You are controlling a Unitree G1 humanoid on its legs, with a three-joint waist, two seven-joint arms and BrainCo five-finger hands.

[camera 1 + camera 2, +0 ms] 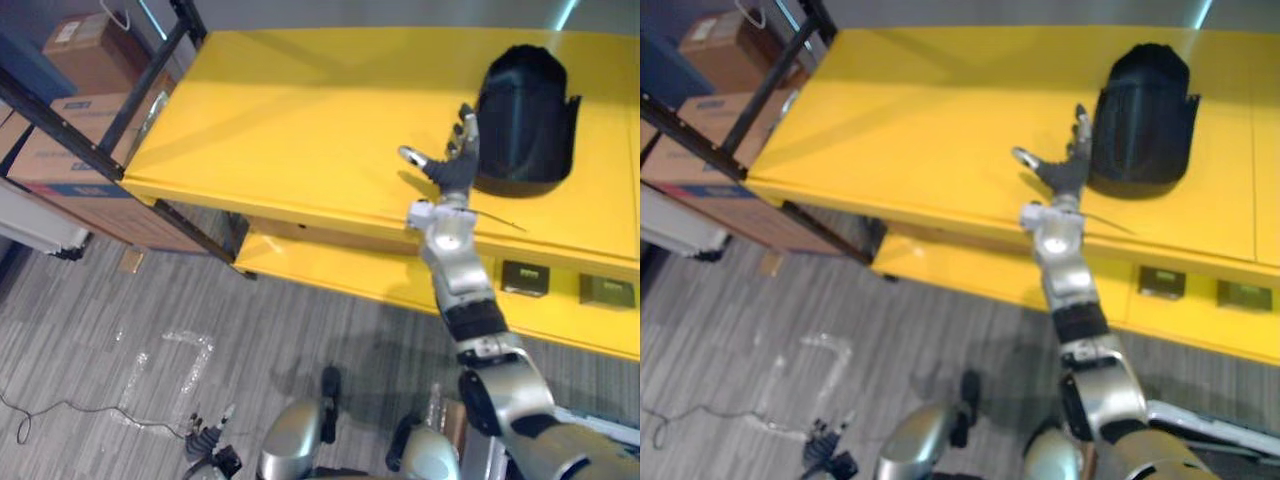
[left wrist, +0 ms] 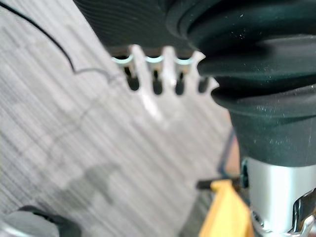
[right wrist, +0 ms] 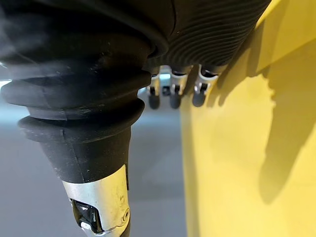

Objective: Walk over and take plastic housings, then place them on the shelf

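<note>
Black plastic housing (image 1: pixel 525 120), one, on yellow shelf (image 1: pixel 300 120)

No legible print anywhere, cardboard box labels (image 1: pixel 68 32) too blurred

Both head eyes look down on the yellow shelf (image 1: pixel 300 120); left wrist camera faces the floor (image 2: pixel 59 123), right the shelf.

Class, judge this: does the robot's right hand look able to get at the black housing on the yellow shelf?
Probably yes: the right hand hovers open close beside the black housing on the yellow shelf, and nothing stands between them.
</note>
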